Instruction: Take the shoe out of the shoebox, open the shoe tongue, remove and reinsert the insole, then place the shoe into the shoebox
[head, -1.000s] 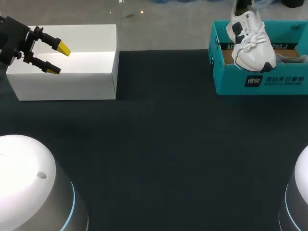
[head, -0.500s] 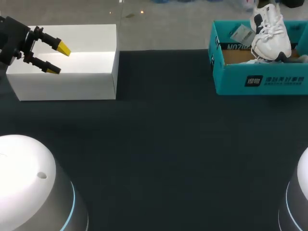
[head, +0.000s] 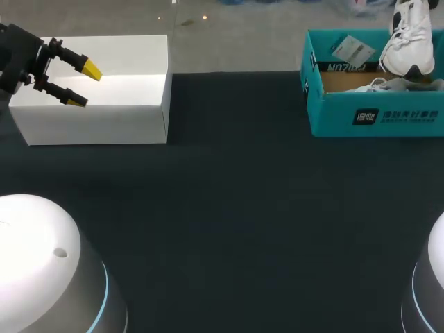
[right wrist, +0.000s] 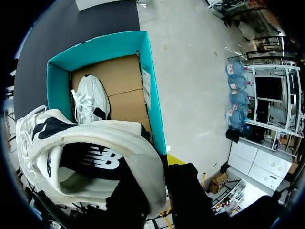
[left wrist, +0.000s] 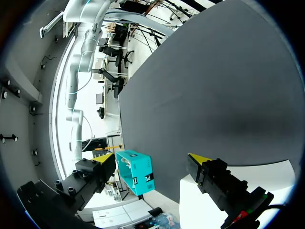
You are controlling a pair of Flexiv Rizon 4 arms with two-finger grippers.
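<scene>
Two white shoes [right wrist: 95, 143], one teal shoebox [head: 374, 114], one white box [head: 104, 104]

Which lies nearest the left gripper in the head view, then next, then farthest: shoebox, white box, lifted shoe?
1. White box, beside the left gripper.
2. Shoebox, at the table's right.
3. Lifted shoe, raised over the shoebox's right end.

white shoe [head: 411, 38] with black patches; teal shoebox [head: 374, 114], brown inside, white print on its side; plain white box [head: 97, 90]; dark, near-black table [head: 229, 222]; left gripper [head: 83, 84] black with yellow tips.
</scene>
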